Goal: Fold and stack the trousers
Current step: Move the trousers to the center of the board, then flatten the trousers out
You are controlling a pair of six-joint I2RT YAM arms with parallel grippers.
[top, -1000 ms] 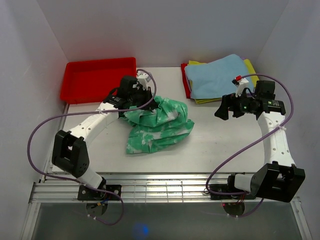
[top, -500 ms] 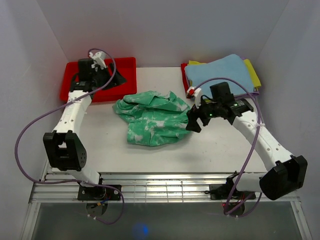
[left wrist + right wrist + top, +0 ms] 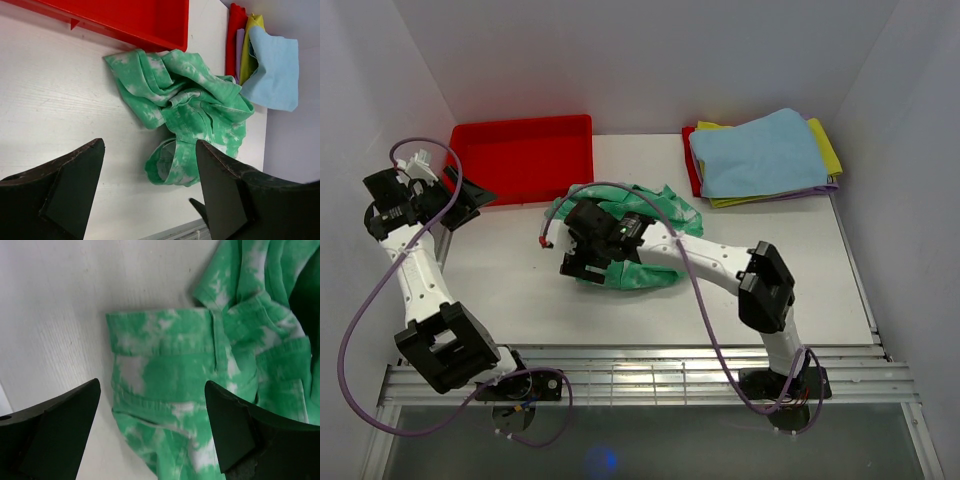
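**Overhead and wrist views, both claws released.**

Your left gripper [image 3: 467,194] hangs at the 9 o'clock edge of the table [image 3: 790,260], just beside the near corner of the red tray [image 3: 520,160]. Its jaws stand wide apart. In its wrist view the left gripper [image 3: 147,200] holds nothing between its fingers [image 3: 70,190], and the trousers show between and beyond them.

Your right gripper [image 3: 578,250] reaches across to the middle of the table and sits over the 8 o'clock side of the trousers [image 3: 665,208]. Its jaws are also spread wide. In its wrist view the right gripper [image 3: 150,435] frames a waistband fold of the trousers [image 3: 165,375], and neither finger is closed on cloth. You cannot tell from these views whether the fingertips touch the fabric.

The trousers [image 3: 195,115] lie crumpled and unfolded at the table's centre. They are just beside the near edge of the tray [image 3: 140,20], toward 5 o'clock from it.

Count:
- One pair of trousers.
- One red tray, at 11 o'clock.
- One stack of flat cloths at 1 o'clock, with a light blue cloth [image 3: 760,150] on top, a yellow cloth [image 3: 825,145] under it, and a red cloth [image 3: 690,165] showing at the stack's 9 o'clock edge.
- Two arms, with one gripper each.
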